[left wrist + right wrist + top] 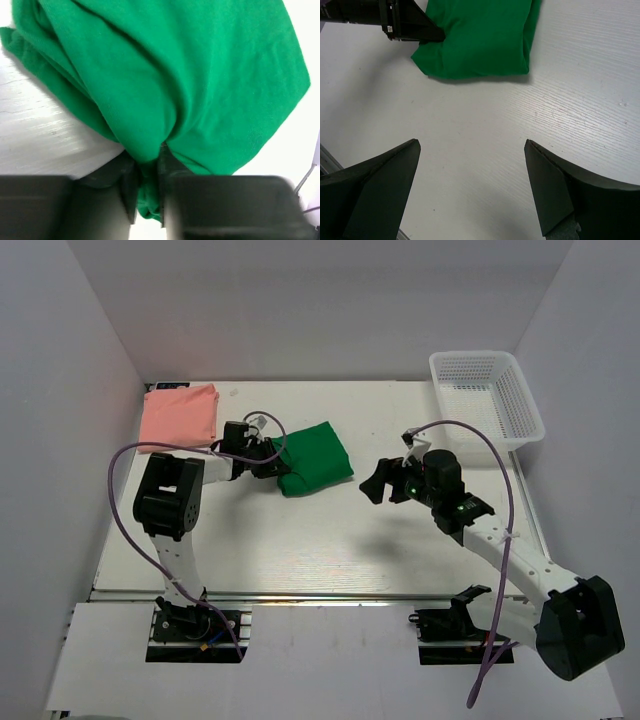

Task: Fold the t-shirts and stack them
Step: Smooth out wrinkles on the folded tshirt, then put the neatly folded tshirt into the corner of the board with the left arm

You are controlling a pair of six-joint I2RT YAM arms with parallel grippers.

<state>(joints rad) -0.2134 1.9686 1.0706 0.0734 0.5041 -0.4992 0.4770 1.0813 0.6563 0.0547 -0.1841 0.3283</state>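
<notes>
Stretching between plain white walls (100,330), the white grained tabletop (330,540) bears the folded emerald green cloth t-shirt (318,455) near its middle, its left edge pinched by the left gripper (148,170). The folded salmon pink cloth t-shirt (180,416) lies far left, and the white plastic mesh basket (487,398) sits far right. The right gripper (471,144) hangs spread wide near the green shirt, touching nothing.

We're under bright, even overhead light, and the white counter (330,540) washes out to near-pure glare toward 3 o'clock in the left wrist view. Soft shadow pools beneath the right arm (480,530) in the top view. A thin one hugs the green t-shirt (480,40) along its 6 o'clock edge. Up close, the left gripper (148,165) shows dark, blurred jaws, while the cloth folds read fairly sharp.
</notes>
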